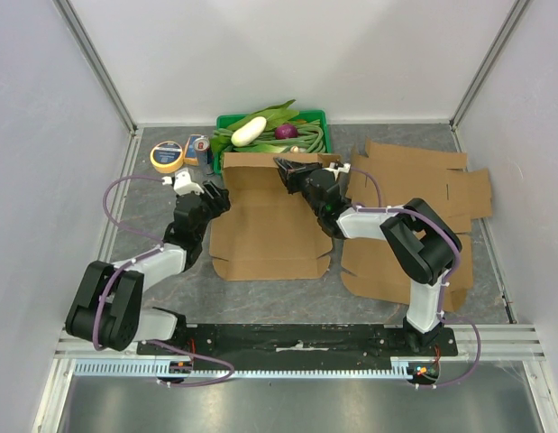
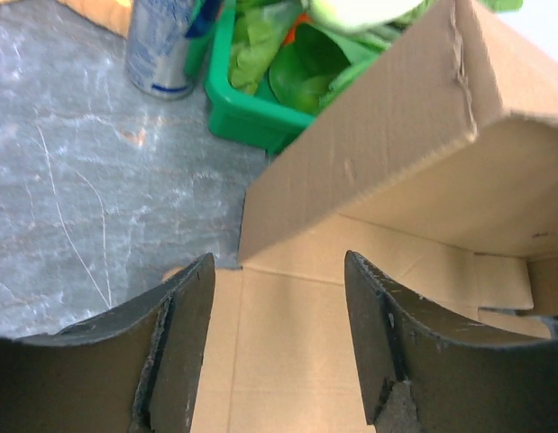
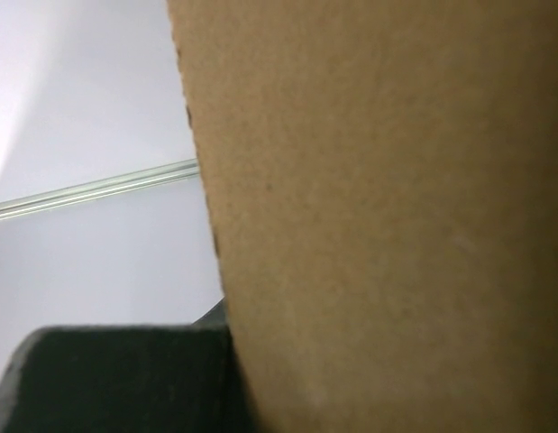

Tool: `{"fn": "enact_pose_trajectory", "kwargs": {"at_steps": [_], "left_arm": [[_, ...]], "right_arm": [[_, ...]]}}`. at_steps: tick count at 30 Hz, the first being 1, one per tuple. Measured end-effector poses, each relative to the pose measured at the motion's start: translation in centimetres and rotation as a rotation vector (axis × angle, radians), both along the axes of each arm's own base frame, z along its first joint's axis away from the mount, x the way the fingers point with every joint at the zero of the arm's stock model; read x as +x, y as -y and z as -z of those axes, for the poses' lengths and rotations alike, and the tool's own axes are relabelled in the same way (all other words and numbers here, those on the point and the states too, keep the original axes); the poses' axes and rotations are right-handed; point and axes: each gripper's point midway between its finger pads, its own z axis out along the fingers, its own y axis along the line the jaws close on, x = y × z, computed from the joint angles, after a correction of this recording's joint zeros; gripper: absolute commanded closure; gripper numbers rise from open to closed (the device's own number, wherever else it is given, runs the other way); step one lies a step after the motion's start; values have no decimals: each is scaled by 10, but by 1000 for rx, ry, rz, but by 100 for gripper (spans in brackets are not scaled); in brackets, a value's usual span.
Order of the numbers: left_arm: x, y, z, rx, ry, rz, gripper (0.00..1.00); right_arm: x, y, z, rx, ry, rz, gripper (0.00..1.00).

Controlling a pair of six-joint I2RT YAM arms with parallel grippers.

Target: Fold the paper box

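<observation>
**Bench seen from above, with both wrist views.** At the far left a yellow tape roll is lying on the grey table, and a drinks can is standing just to its right, near the left wall of a green tray.

The left gripper is hovering at the left edge of the paper box. Its fingers are standing apart with nothing between them. In the left wrist view the gap between them is looking down on the flat floor panel of the box, close to the far-left corner where the upright far wall begins.

The paper box is sitting in the middle of the table, between the two arms. It is plain brown corrugated card. Most of it is lying open and flat, with small tabs showing along the near edge. The far wall is standing up against the near side of the green tray, and a creased, slightly torn fold line is running down the wall's left end.

The right gripper is reaching in from the right, and its jaws are closed on the top of that far wall, near its middle. In the right wrist view, brown card is filling most of the frame beside one dark finger.

Behind the box, the green tray is holding vegetables. At the far right, a stack of flat cardboard blanks is lying on the table, partly under the right arm.
</observation>
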Motion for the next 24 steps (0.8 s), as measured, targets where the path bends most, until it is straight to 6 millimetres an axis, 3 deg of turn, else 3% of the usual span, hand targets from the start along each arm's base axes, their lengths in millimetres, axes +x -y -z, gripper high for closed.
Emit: {"fn": "enact_pose_trajectory", "kwargs": {"at_steps": [4, 10, 14, 19, 22, 24], "left_arm": [[10, -3, -5, 7, 40, 15, 22], [26, 14, 6, 10, 41, 88, 26], [44, 21, 7, 26, 32, 73, 48], [70, 26, -2, 55, 47, 3, 58], [73, 24, 3, 86, 37, -36, 75], [75, 24, 11, 136, 17, -64, 98]], "right_arm": [[0, 0, 0, 1, 0, -5, 100], [-1, -1, 0, 1, 0, -12, 100], [-1, -2, -1, 1, 0, -13, 100], [3, 1, -3, 4, -2, 2, 100], [4, 2, -1, 2, -10, 9, 100], [5, 2, 0, -3, -18, 19, 100]]}}
